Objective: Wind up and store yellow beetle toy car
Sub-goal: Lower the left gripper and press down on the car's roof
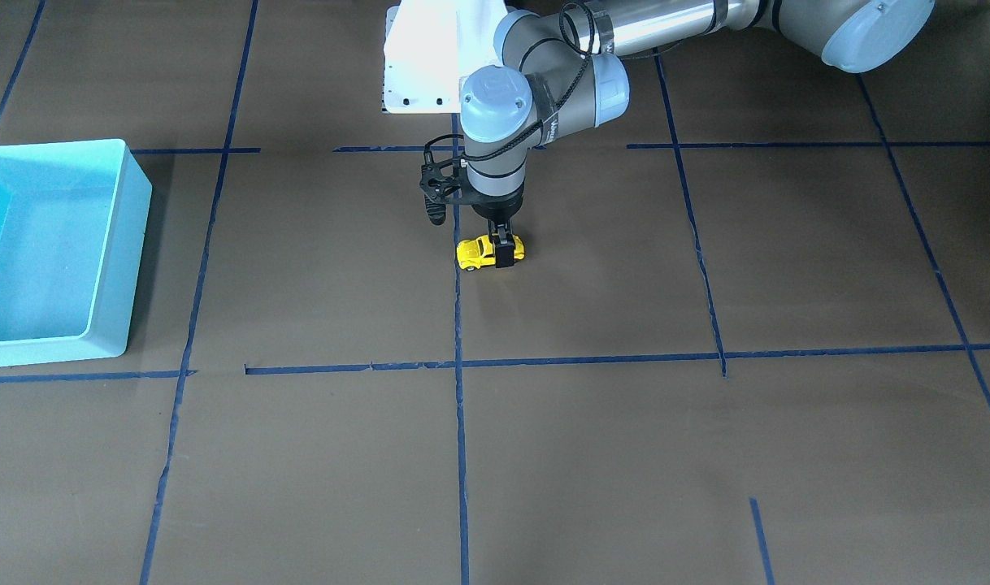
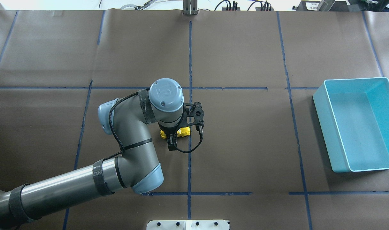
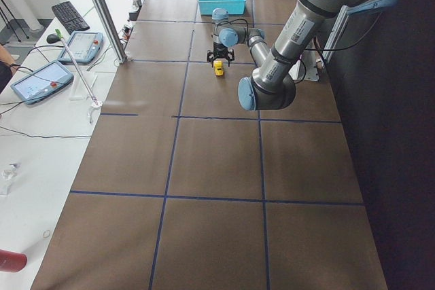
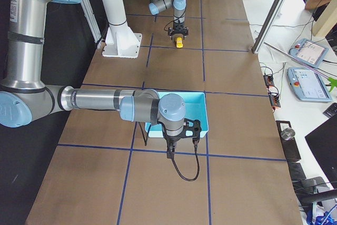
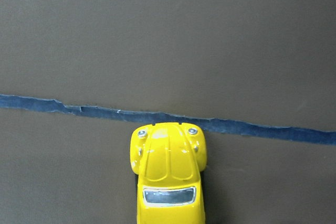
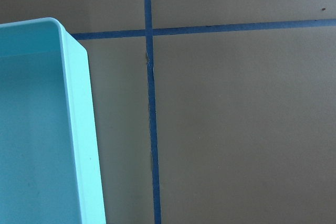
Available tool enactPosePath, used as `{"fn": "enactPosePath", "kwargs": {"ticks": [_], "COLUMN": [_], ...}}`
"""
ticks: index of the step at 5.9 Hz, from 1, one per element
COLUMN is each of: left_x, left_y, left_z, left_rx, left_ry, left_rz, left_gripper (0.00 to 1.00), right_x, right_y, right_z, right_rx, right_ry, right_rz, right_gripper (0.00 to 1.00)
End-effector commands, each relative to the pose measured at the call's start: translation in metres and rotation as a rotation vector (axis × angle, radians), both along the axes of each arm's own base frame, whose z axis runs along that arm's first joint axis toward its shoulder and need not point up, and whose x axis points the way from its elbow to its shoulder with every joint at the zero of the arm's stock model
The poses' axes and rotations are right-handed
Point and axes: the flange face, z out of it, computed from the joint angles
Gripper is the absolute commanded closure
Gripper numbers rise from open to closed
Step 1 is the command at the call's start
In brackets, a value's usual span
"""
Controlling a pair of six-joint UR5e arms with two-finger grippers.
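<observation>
Left gripper (image 1: 505, 244) down over yellow beetle toy car (image 1: 480, 253), jaws wide open, not gripping the car. Car wheels-down on the brown counter (image 1: 592, 455), near centre, just beside a blue tape line (image 5: 252, 128), nose touching the line in wrist view. Teal bin (image 2: 357, 124) well apart from the car, at the counter's end on the robot's right. Right gripper (image 4: 169, 151) seen only from the side camera, near the bin's rim; cannot tell whether its jaws are apart or together.
</observation>
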Motion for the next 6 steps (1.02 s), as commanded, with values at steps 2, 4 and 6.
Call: {"fn": "enactPosePath", "kwargs": {"ticks": [2,4,6], "left_x": [0.0110,0.0104,0.0092], "left_y": [-0.0038,-0.0048,-0.0042], "left_z": [0.0018,0.0006,-0.0041], "left_rx": [-0.011,-0.012,-0.009], "left_ry": [0.024,0.025,0.032], "left_rz": [-0.021,-0.024,-0.025], "left_gripper": [0.00,0.05,0.15], "right_x": [0.0000,0.0000,0.0000], "right_y": [0.0001,-0.0007,0.0000], "right_z": [0.0001,-0.0006,0.0000], "right_rx": [-0.001,0.002,0.000], "right_ry": [0.000,0.000,0.000], "right_rz": [0.000,0.000,0.000], "right_gripper": [0.00,0.00,0.00]}}
